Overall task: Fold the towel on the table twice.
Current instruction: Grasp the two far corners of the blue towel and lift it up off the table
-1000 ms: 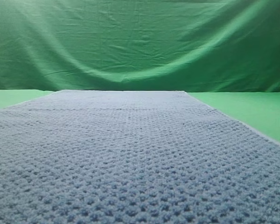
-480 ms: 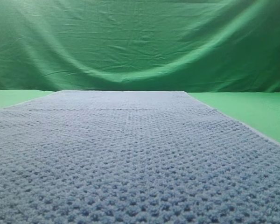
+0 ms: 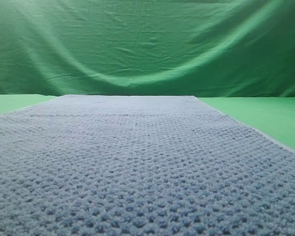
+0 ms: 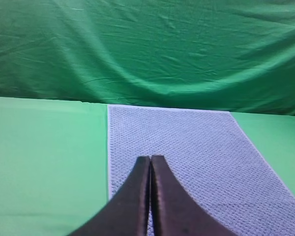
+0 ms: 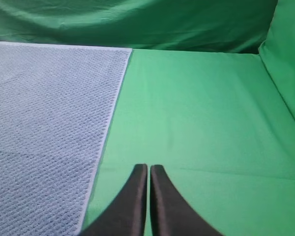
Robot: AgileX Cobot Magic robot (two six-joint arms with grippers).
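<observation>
The blue-grey waffle-weave towel [image 3: 137,162] lies flat and unfolded on the green table [image 3: 265,115], filling most of the exterior view. No gripper shows in that view. In the left wrist view my left gripper [image 4: 150,158] is shut and empty, hovering over the towel [image 4: 187,152] near its left edge. In the right wrist view my right gripper [image 5: 148,167] is shut and empty over bare table [image 5: 201,113], just right of the towel's [image 5: 44,108] right edge.
A wrinkled green backdrop cloth [image 3: 147,44] hangs behind the table. Bare green table lies left of the towel [image 4: 44,157]. A green cloth fold [image 5: 287,59] rises at the far right in the right wrist view.
</observation>
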